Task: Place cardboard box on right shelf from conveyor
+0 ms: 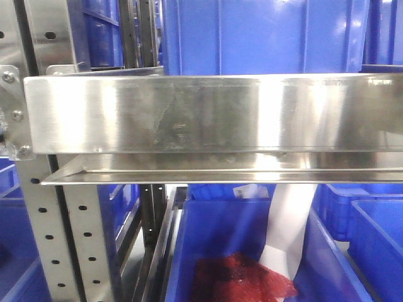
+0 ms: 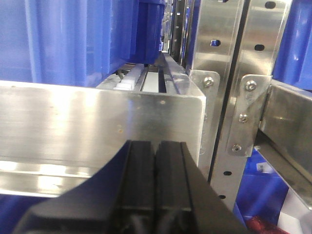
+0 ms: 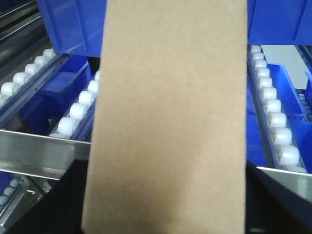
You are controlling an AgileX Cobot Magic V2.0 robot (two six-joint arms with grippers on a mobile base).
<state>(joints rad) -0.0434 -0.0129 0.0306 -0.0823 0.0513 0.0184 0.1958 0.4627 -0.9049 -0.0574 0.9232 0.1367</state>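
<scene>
Cardboard box (image 3: 170, 117) lengthwise along the rollers (image 3: 275, 119)

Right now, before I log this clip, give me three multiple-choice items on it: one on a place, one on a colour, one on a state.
1. Where is the cardboard box? A. Inside a bin. B. Over the white rollers. C. On the floor.
2. What colour are the bins? A. Green. B. Grey. C. Blue.
3. How are the left fingers? A. Shut, empty. B. Wide open. C. Clamping a box.
Answers: 1 B, rollers run along both its sides; 2 C, every bin in view is blue; 3 A, they press together with nothing between.
</scene>
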